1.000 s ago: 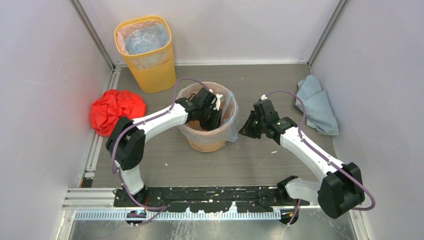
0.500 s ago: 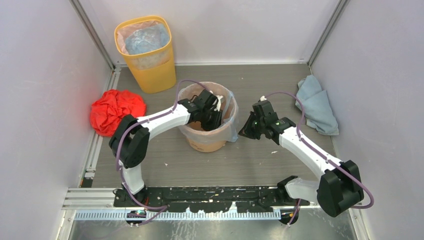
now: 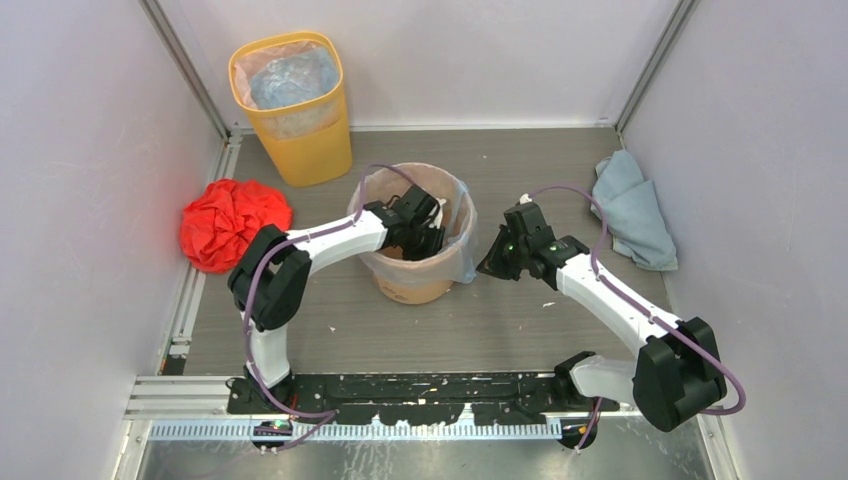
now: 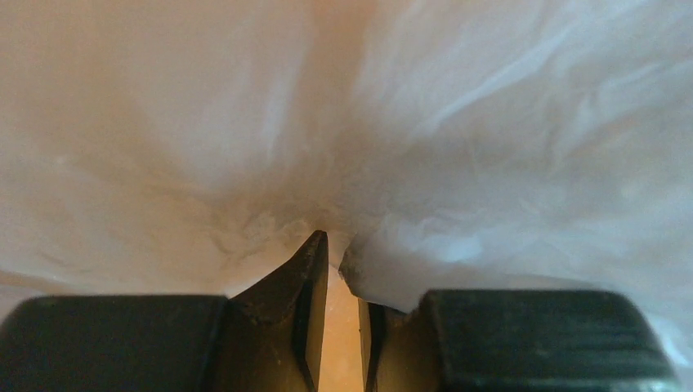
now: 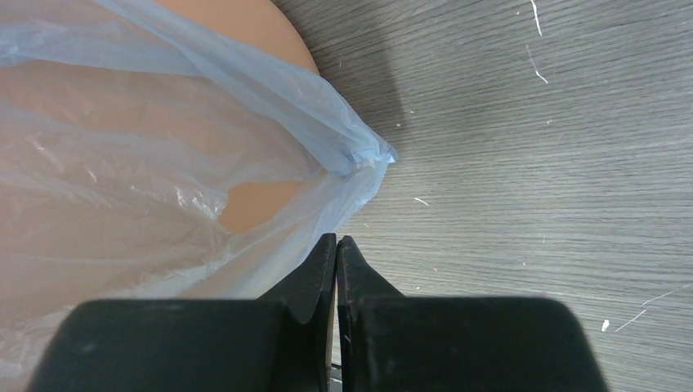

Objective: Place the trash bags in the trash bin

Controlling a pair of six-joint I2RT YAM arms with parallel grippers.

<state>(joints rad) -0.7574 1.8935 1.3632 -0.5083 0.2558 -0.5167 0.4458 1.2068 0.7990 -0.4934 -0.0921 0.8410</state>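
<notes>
At the table's point(image 3: 520, 330) centre stands the trash bin point(image 3: 415, 288), a trash bag point(image 3: 465, 250) already lining it, hem draped over the rim. Inside, my left gripper point(image 4: 337, 245) looks slightly open against the film, low down. At the bin's three o'clock my right gripper point(image 5: 336, 240) is pinched tight beside the loose hem; tucking that hem seems all that remains

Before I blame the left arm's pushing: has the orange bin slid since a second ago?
No. The trash bin sits just where it was, below and right of the yellow bin in the top view.
</notes>
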